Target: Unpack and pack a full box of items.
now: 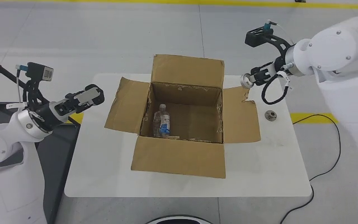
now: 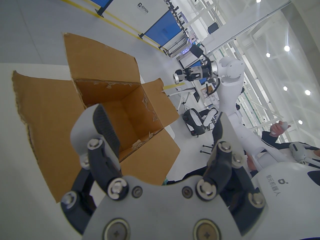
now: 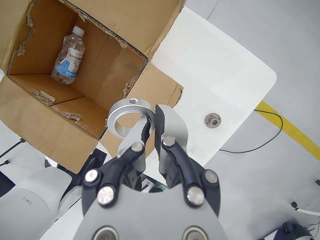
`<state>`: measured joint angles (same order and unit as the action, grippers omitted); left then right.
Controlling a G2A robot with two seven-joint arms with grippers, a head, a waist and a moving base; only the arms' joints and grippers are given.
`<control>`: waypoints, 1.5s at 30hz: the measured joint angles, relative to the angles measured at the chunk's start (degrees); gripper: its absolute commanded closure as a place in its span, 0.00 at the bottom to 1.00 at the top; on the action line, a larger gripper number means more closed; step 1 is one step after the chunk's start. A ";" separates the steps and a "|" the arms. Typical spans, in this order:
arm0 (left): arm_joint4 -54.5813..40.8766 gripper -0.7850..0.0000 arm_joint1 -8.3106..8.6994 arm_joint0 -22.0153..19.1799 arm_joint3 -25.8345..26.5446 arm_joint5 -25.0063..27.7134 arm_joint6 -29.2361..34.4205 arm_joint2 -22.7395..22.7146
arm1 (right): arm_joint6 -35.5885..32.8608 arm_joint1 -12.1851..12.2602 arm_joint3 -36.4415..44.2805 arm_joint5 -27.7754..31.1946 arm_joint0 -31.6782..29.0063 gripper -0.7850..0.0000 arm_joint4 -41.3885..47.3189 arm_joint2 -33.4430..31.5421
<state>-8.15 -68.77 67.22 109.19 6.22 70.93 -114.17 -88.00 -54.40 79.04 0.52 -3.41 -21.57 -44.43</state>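
The right gripper (image 3: 152, 118) is pinching a metal collar ring (image 3: 115, 128) by its wall, jaws nearly closed on it. It is holding the ring raised over the nearest side flap of the cardboard box (image 1: 179, 158), probably to clear the cardboard edge. Ahead of its fingertips, down inside the box, a plastic water bottle (image 1: 162, 120) is lying flat. A small flanged hub (image 1: 271, 115) is sitting on the table (image 1: 100, 168) beside this gripper. The left gripper (image 2: 161, 114) is hanging wide apart and empty, facing the opposite flap. The spread flaps are lying between both grippers and the opening.
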 measured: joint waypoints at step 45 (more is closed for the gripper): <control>0.00 0.00 0.00 0.00 0.00 0.00 0.00 0.00 | 11.26 -28.70 -26.02 12.19 8.16 1.00 5.60 33.01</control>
<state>-8.15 -68.77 67.22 109.19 6.22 70.93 -114.17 -76.74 -83.09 53.02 12.71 4.74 -15.98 -11.42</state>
